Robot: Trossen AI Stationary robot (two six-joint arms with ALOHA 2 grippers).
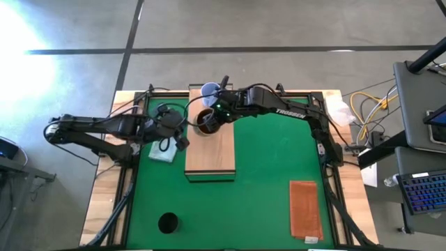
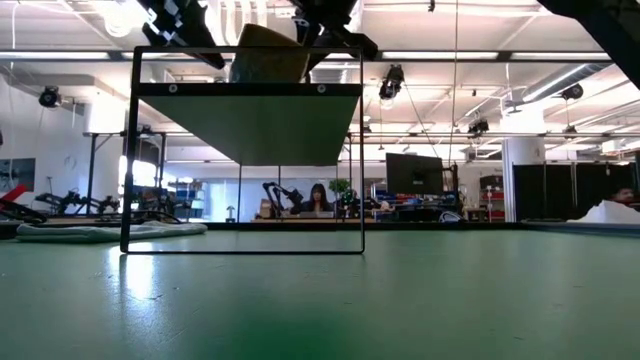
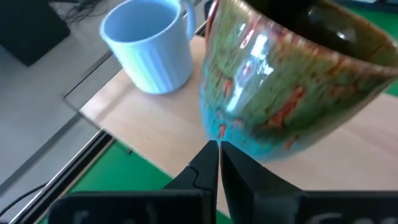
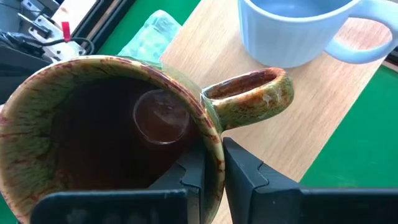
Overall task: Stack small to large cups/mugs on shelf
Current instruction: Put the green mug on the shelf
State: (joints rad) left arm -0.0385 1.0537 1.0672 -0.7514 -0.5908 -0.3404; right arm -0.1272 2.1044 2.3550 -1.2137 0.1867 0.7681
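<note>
Right gripper (image 4: pixel 211 165) jaws narrow, clamped on brown mug (image 4: pixel 118 130) rim beside the handle, over far end of shelf (image 1: pixel 210 150). Lower level, clear of blue mug (image 1: pixel 209 90) just beyond. Left gripper (image 3: pixel 217 163) jaws together, near mug's side. Black cup (image 1: pixel 167 222) near-left on table.

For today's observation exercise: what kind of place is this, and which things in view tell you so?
Probably a robotics lab or workshop: a green table with robot arms mounted on it, a keyboard and cables alongside, and ceiling lights over workbenches behind.
</note>
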